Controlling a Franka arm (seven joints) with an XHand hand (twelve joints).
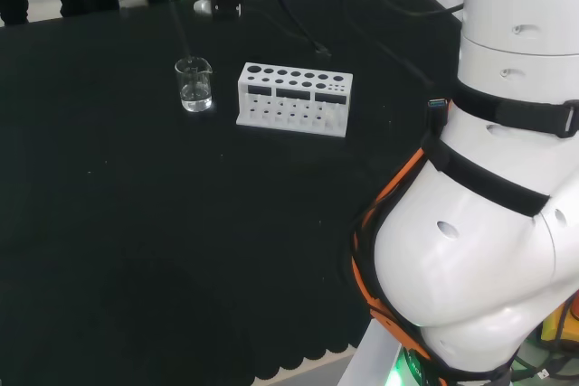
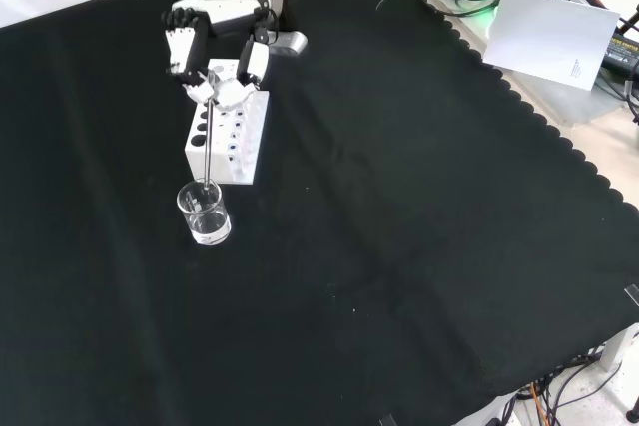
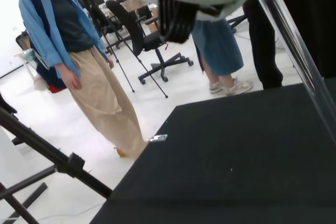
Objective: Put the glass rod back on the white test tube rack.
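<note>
In the front view a small clear glass beaker [image 2: 205, 214] stands on the black-clothed desk [image 2: 399, 197] at the left, some clear liquid in it. A thin clear glass rod [image 2: 207, 152] rises from the beaker, its lower end inside the glass, its upper end pinched by the curled fingers of the black and white hand [image 2: 215, 72]. Just behind the beaker lies the white test tube rack [image 2: 228, 134], with the hand above its far end
</note>
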